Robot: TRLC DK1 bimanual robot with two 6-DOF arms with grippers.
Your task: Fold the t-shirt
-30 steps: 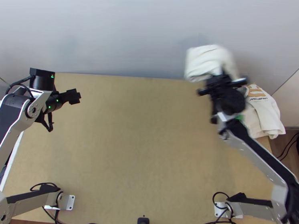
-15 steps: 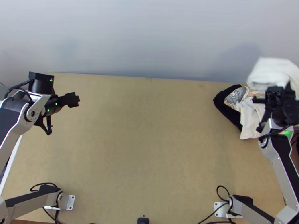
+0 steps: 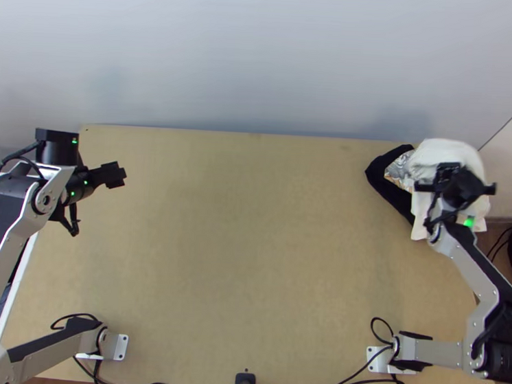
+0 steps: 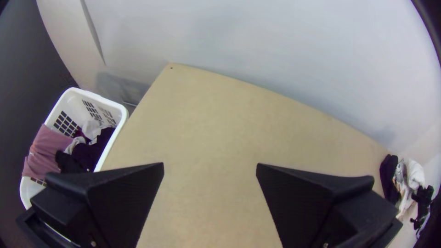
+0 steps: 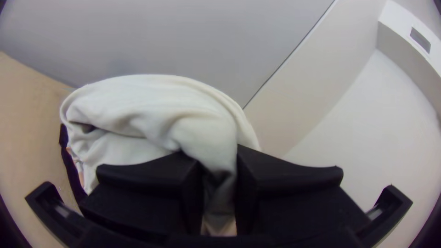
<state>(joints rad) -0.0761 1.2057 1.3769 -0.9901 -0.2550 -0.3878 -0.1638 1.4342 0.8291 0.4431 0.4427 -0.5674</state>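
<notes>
My right gripper (image 3: 451, 168) is at the table's far right corner in the top view, over a pile of clothes. A white t-shirt (image 3: 442, 151) hangs bunched from it. In the right wrist view, the right gripper (image 5: 220, 170) is shut on the white t-shirt (image 5: 151, 103), whose folds bulge out beyond the fingers. My left gripper (image 3: 123, 175) is above the table's left side. The left wrist view has the left gripper (image 4: 210, 167) with its fingers wide apart and bare table between them.
Below the held shirt lie a black garment (image 3: 387, 178) and a white one with a grey print. A white basket (image 4: 120, 120) with clothes stands beyond the table's left edge. A pale wall (image 3: 263, 62) rises behind the wooden table (image 3: 246, 246).
The right arm has swung right with the white t-shirt from the table's back, then come down and slightly left over the pile. The left gripper has shifted a little left.
</notes>
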